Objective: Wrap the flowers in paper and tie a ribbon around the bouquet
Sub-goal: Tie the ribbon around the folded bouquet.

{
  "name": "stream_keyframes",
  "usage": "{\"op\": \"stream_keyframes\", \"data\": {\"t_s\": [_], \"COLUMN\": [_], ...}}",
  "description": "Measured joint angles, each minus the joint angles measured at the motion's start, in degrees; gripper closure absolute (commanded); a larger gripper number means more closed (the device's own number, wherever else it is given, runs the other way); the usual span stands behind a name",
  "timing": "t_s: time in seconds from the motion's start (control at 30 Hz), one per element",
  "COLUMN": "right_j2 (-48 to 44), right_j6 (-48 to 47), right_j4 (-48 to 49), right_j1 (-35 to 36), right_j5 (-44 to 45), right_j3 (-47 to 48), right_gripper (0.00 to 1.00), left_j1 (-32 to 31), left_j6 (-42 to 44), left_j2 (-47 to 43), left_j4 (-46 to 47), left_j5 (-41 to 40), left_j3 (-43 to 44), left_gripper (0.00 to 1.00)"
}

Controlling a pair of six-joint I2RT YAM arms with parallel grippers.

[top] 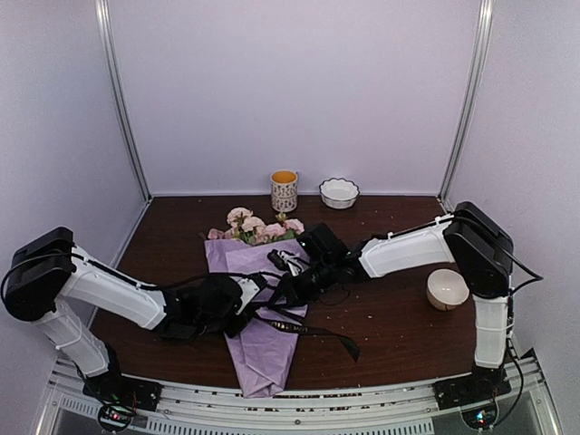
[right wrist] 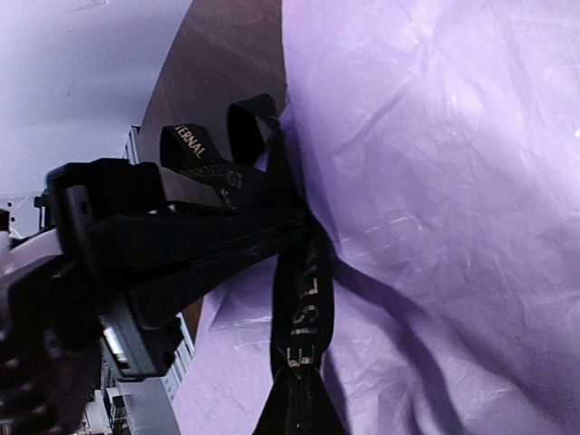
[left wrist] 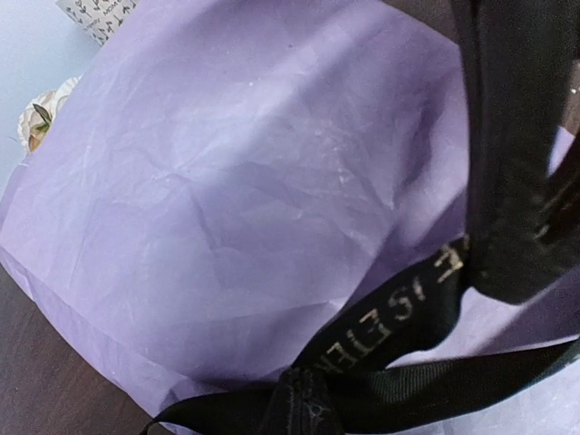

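both jaws closed: left gripper [top: 256, 304] pinches the ribbon [top: 317, 331] (lettering partly legible); right gripper [top: 286, 294] over the bouquet [top: 263, 355], also pinching the ribbon.

The bouquet [top: 261, 313] was seen lying on the counter [top: 399, 340], heads far, tip near. The left pincer [top: 250, 295] and right pincer [top: 290, 288] were positioned close together over its middle, among the ribbon [top: 319, 332].
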Motion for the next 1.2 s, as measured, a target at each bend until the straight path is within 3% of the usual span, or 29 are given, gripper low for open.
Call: {"op": "stream_keyframes", "data": {"t_s": [0.13, 0.4, 0.8, 0.93, 1.2], "right_j2": [-1.5, -1.6, -8.2, -9.2, -4.0], "right_j6": [3.2, 8.2, -1.6, -3.2, -7.8], "right_j4": [5.2, 10.8, -7.4, -10.9, -18.5], "right_j1": [1.1, 4.6, 3.1, 0.3, -2.7], "right_j5": [-0.9, -3.6, 1.6, 2.6, 9.4], "right_j3": [-2.8, -5.4, -2.7, -1.5, 10.5], "right_gripper": [0.98, 0.75, 0.55, 0.57, 0.71], "left_j1": [0.8, 1.6, 1.8, 1.9, 2.1], "left_j6": [-0.7, -1.7, -2.1, -2.2, -2.2], "left_j2": [0.8, 0.8, 0.9, 0.9, 0.9], "left_j4": [0.2, 0.3, 0.4, 0.4, 0.3], "left_j5": [0.4, 1.1, 1.2, 1.3, 1.4], "left_j3": [0.0, 0.0, 0.0, 0.0, 0.0], "left_gripper": [1.0, 1.0, 1.0, 1.0, 1.0]}}
